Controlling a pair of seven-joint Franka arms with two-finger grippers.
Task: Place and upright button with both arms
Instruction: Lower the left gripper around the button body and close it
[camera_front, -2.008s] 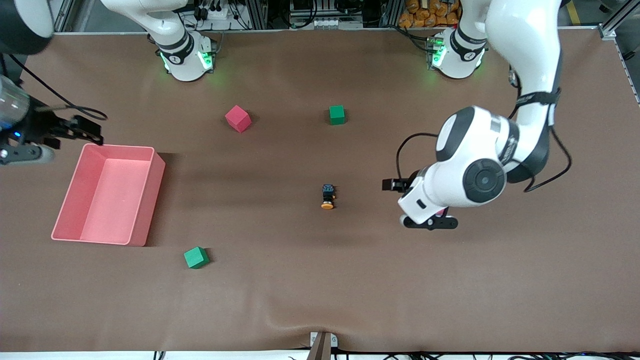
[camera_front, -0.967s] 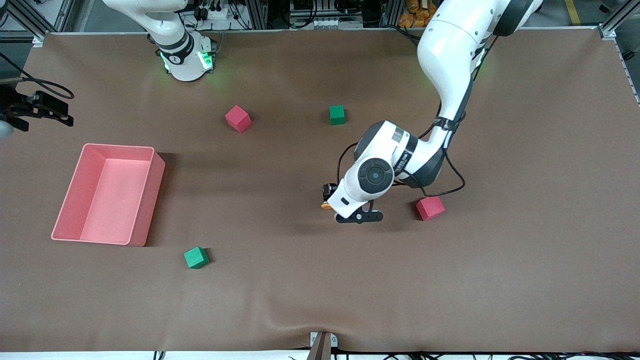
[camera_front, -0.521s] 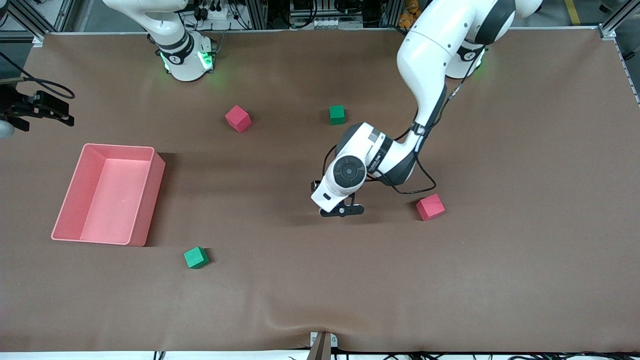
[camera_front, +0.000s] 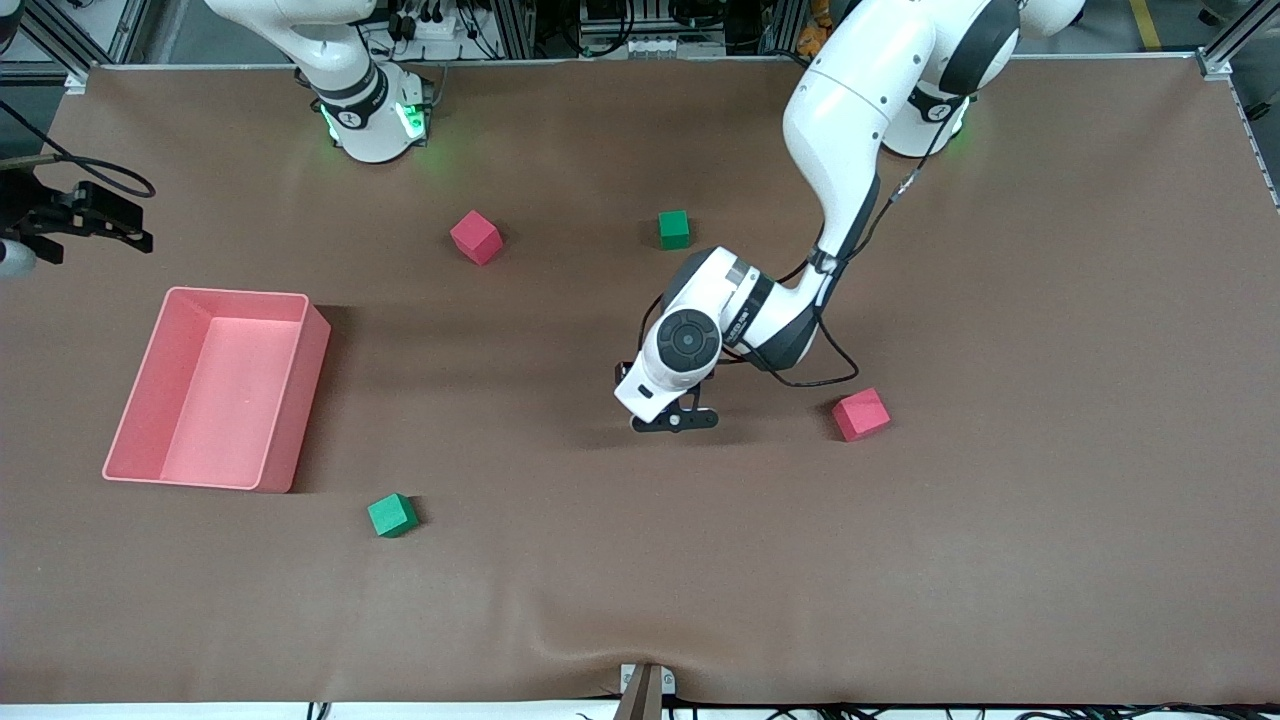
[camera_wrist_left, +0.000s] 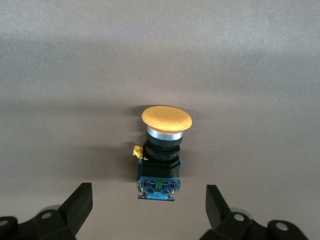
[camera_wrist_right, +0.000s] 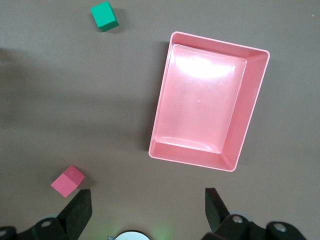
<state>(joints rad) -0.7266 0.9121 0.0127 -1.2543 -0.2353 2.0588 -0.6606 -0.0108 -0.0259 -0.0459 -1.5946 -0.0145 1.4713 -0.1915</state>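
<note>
Left tool (camera_wrist_left: 148, 212) over orange-capped black push-button (camera_wrist_left: 161, 150) lying sideways on brown worktop (camera_front: 640, 580), fingers apart. Right tool (camera_wrist_right: 149, 212) waits high by pink tray (camera_wrist_right: 207, 100), fingers apart.

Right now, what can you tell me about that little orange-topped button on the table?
The button lies on its side on the brown table mat, not upright. It has a wide, round orange cap, a silver ring under it, a black cylindrical body with a small yellow tab, and a blue base at the end. It looks like plastic with a metal collar. Nothing grips it: the left gripper hangs open just above it, fingers on either side. From the front view the arm hides it.
</note>
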